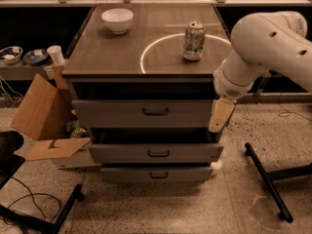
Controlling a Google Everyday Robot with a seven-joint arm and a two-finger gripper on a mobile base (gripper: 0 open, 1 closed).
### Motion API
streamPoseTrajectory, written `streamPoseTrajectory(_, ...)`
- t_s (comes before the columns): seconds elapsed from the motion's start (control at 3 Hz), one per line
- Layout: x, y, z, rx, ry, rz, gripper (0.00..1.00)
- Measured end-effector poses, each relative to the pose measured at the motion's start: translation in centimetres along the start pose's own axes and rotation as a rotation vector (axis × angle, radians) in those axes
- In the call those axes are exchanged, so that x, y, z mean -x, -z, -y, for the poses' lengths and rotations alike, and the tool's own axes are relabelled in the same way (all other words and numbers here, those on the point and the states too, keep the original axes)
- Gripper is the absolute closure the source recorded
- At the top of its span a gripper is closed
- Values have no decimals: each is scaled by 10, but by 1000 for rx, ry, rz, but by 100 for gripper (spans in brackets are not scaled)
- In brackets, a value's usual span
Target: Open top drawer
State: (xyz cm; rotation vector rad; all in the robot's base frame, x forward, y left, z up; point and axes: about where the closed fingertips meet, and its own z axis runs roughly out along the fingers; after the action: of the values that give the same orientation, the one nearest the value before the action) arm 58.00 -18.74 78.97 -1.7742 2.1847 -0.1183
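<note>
Gripper: the cream plastic gripper (222,115) hangs right of centre, just beside the drawer front's right end; whether it is wide or narrow, I cannot tell.
Top drawer: the wide grey metal top drawer (117,113) sits mid-frame, directly under the brown worktop (107,57).
Hold: the small black centre pull handle (155,111), left of the gripper.
Handling: probably stiff, smooth and fairly heavy; pull it straight outward.
</note>
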Motion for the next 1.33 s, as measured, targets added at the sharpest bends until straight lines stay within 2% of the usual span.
streamPoseTrajectory(0.33, 3, -32, -5, 2, 41, -48, 0)
streamPoseTrajectory(0.67, 8, -66, -8, 38, 112, -98, 0)
streamPoseTrajectory(1.0, 12, -88, -12, 77, 140, -113, 0)
streamPoseTrajectory(1.33, 13, -105, -9, 128, 141, -118, 0)
